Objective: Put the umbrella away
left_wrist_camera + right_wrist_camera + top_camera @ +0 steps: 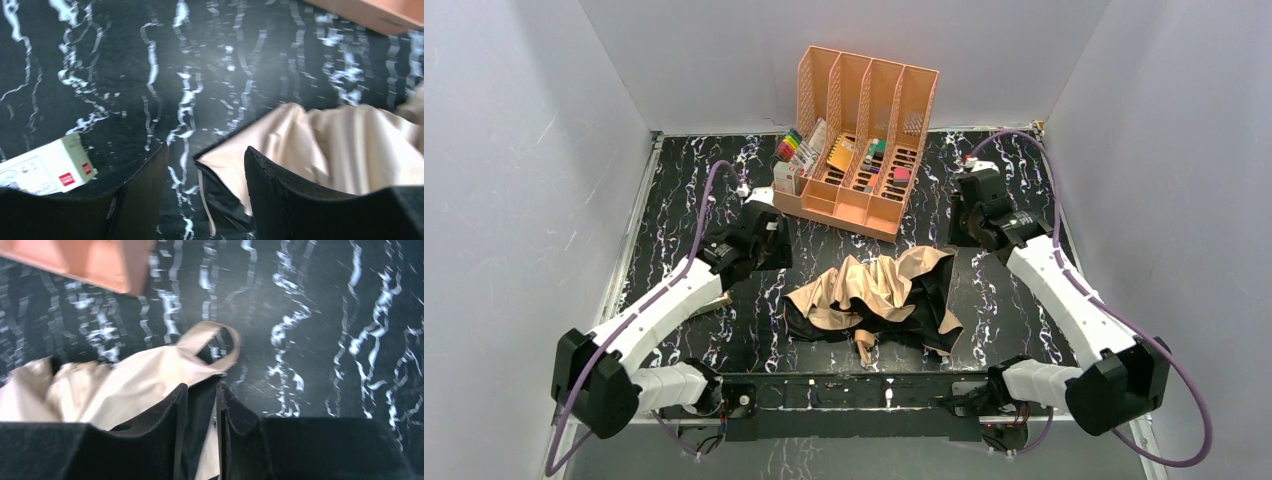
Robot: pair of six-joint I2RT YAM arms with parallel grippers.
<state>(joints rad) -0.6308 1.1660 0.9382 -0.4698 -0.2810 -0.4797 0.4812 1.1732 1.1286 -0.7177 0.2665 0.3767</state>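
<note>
The umbrella (pixel 874 295) lies crumpled in the middle of the black marbled table, tan folds on top, black fabric underneath, its short handle (pixel 864 345) pointing at the near edge. My left gripper (pixel 764 240) hovers at its left and is open; in the left wrist view a tan and black corner of the umbrella (pixel 345 145) reaches between the spread fingers (pixel 280 195). My right gripper (pixel 969 225) is at the umbrella's far right corner. Its jaws stand a little apart, with the umbrella fabric (pixel 125 385) and a tan strap loop (pixel 215 347) just ahead of the narrow gap.
A peach file organizer (pixel 864 150) holding stationery stands at the back, with coloured markers (pixel 789 148) and a small cream box (pixel 786 178) at its left end. A white carton (pixel 45 167) lies beside the left fingers. Grey walls enclose the table on three sides.
</note>
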